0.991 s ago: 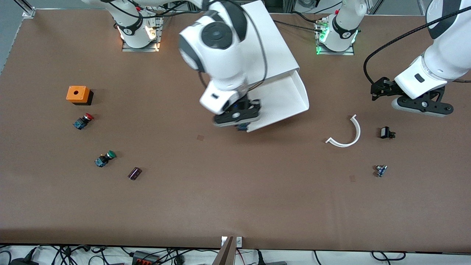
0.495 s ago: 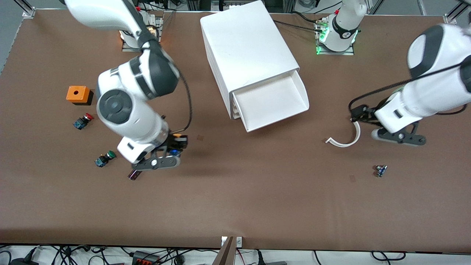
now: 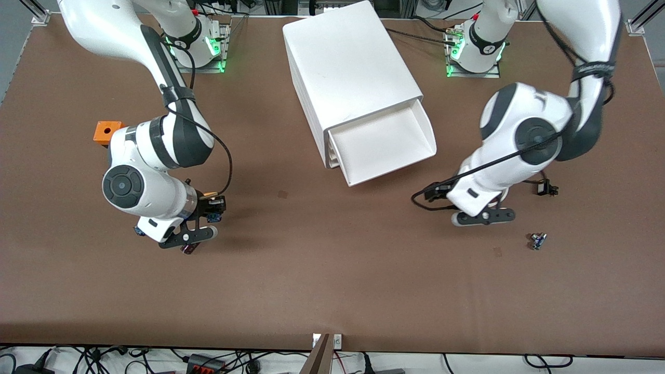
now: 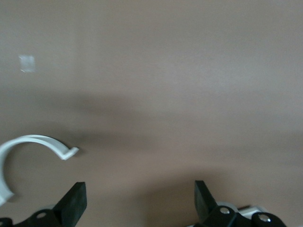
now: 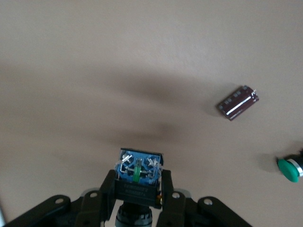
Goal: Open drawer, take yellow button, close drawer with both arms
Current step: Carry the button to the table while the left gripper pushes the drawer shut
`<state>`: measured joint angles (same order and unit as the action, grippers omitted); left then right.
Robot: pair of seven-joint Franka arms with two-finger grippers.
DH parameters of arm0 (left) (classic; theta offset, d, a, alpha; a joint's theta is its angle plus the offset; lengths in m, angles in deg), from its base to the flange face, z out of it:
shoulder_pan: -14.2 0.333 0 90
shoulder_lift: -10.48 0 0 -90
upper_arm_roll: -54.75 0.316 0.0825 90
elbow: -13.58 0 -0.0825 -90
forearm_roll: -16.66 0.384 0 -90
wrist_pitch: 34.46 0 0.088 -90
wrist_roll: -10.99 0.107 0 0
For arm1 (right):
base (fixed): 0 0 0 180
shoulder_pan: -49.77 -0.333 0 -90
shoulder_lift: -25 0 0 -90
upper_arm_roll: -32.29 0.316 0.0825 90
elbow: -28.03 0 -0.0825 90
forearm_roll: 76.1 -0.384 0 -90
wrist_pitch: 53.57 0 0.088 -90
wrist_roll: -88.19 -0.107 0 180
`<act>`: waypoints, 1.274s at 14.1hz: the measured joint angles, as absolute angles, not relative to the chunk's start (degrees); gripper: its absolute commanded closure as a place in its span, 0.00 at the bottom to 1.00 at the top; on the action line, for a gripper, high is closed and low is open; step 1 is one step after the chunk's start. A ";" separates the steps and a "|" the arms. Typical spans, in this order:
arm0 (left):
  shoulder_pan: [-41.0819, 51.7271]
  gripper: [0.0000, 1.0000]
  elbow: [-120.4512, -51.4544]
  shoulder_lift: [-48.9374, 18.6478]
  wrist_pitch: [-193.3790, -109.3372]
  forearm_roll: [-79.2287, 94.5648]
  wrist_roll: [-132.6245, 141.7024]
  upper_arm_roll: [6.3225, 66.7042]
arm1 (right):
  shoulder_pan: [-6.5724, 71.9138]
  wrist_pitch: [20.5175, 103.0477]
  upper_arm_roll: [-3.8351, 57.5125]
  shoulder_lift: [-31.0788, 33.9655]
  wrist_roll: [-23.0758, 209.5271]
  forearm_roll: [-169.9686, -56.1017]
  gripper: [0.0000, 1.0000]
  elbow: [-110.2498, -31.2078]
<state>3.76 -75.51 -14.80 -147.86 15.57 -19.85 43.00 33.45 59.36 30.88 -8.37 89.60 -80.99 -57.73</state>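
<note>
Right gripper (image 3: 200, 221) of mine is clamped on the small push button (image 5: 138, 176), its blue plastic base with bright metal terminals facing my wrist camera; a glint of the orange cap shows in the front view. A second ago this gripper was at the open drawer's corner, and half a second ago it was already over the table toward the right arm's end; now it is moving well above the bare brown matte table (image 3: 332, 280), above the little dark maroon cylindrical capacitor (image 5: 238, 102) and near the green-capped push button (image 5: 289, 170). So I judge the taking done, with setting down and closing left. My left gripper (image 4: 137, 201) has swung in from the left arm's end of the table and hovers with its jaws spread wide and empty over the thin curved white plastic strip (image 4: 28, 151), between the small black clip-like part (image 3: 544, 187) and the drawer. Farther from the front camera, the shallow white smooth-walled plastic drawer (image 3: 384, 145) stands pulled out and empty at the top of the boxy white cabinet (image 3: 348, 67). An orange block with a round hole (image 3: 105, 131) sits beside my right arm.
</note>
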 measured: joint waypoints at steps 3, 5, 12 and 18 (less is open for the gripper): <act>-1.10 0.00 -75.50 -17.77 -150.17 15.58 -27.39 42.89 | 33.99 64.64 31.02 -6.64 94.15 -80.99 0.97 -66.57; -2.91 0.00 -75.85 -18.46 -150.38 15.58 -29.29 42.84 | 33.86 66.76 31.47 -6.39 95.03 -80.95 0.97 -69.57; -2.90 0.00 -81.37 -17.04 -150.26 15.42 -31.73 37.42 | 33.72 74.72 31.73 -7.20 96.08 -80.85 0.96 -75.62; -2.17 0.00 -88.34 -13.04 -149.80 11.38 -32.96 33.15 | 33.87 78.05 31.73 -9.91 95.87 -80.90 0.00 -75.67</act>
<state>-2.17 -88.34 -13.04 -149.80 11.38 -32.96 33.15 33.87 78.05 31.73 -9.91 95.87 -80.90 -75.67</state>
